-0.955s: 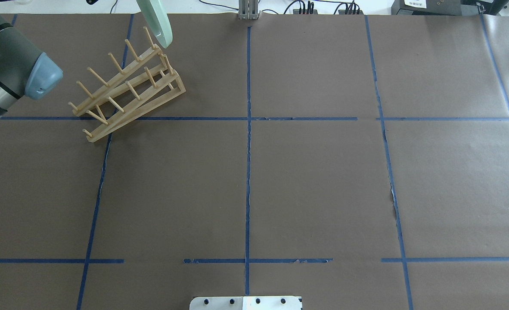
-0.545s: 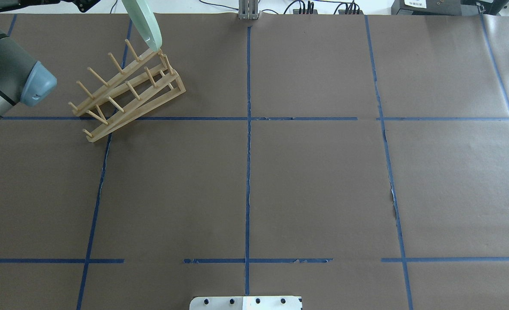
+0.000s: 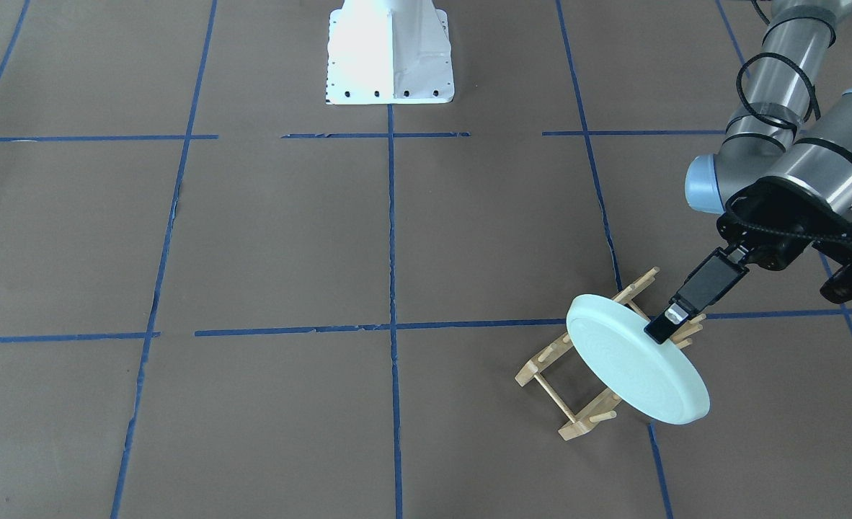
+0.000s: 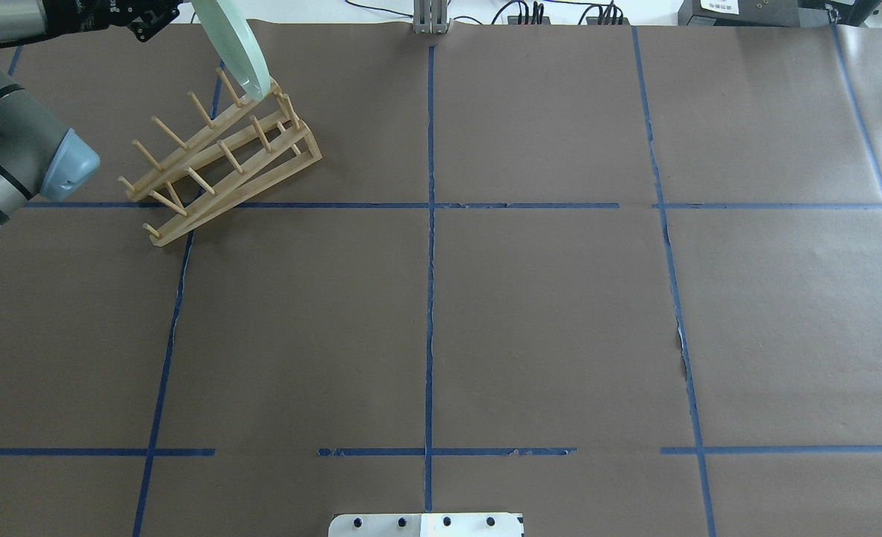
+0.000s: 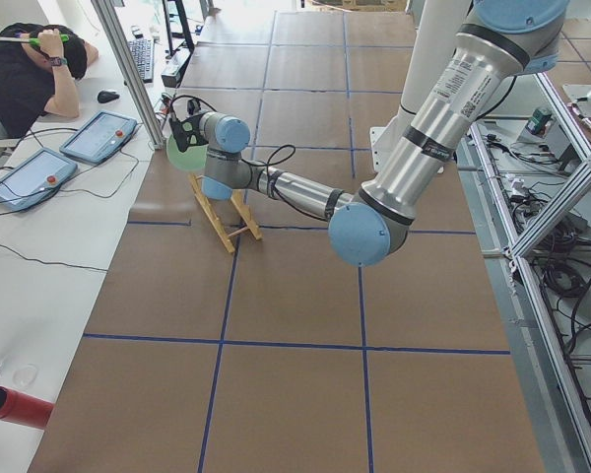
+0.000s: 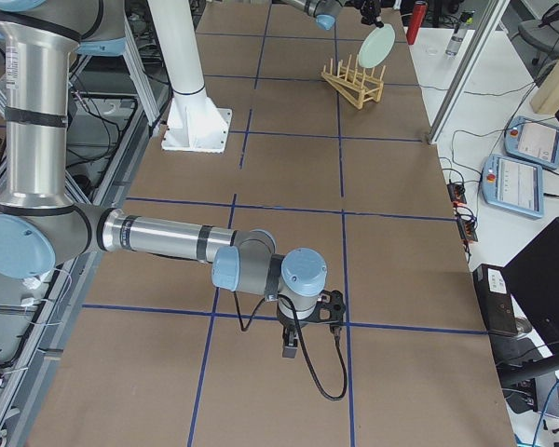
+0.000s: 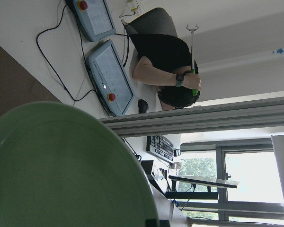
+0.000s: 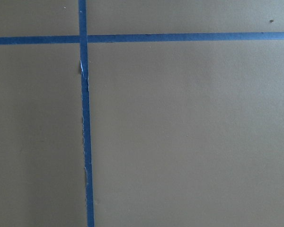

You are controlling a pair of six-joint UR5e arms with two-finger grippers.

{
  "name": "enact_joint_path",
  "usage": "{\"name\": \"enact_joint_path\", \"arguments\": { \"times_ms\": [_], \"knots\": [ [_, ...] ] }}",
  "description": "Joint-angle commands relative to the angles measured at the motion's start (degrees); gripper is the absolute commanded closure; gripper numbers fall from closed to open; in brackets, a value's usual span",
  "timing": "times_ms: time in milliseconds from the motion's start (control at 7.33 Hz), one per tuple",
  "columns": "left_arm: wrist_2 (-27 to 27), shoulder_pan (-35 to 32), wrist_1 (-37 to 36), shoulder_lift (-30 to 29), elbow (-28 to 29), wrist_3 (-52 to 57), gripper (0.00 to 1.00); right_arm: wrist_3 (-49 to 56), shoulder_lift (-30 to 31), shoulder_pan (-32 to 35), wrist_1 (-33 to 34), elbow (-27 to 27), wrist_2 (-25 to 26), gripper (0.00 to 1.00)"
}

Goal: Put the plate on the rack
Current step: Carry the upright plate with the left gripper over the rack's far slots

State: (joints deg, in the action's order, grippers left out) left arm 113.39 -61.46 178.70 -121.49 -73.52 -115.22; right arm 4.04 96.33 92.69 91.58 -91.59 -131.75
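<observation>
The left end effector [image 3: 662,330] pinches the upper rim of the round pale mint-green plate [image 3: 635,371]. The plate hangs tilted beneath it, over one end of the light-wood pegged rack [image 3: 579,427]. I cannot tell the state of the right end effector [image 6: 289,351].

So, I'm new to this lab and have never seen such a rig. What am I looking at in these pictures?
These are two robot arms at a table covered in brown paper with blue tape lines. Two pictures look down on it, one from behind the robot, one facing it; two look along it from its ends; two come from wrist cameras. On the table stands a wooden rack. The left gripper pinches the rim of a pale green plate, holding it tilted on edge over the rack; whether they touch I cannot tell. The right gripper hangs low over bare paper; open or shut is unclear.
</observation>
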Motion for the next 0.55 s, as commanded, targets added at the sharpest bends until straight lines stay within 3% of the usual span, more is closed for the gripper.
{"name": "enact_joint_path", "arguments": {
  "times_ms": [0, 409],
  "knots": [
    [-1.41, 1.95, -0.02, 0.02, 0.66, 0.53, 1.00, 0.00, 0.00, -0.06, 0.00, 0.01, 0.00, 0.00],
    [-3.00, 4.15, -0.02, 0.11, 1.71, 2.01, 1.00, 0.00, 0.00, 0.03, 0.00, -0.08, 0.00, 0.00]
  ]
}}
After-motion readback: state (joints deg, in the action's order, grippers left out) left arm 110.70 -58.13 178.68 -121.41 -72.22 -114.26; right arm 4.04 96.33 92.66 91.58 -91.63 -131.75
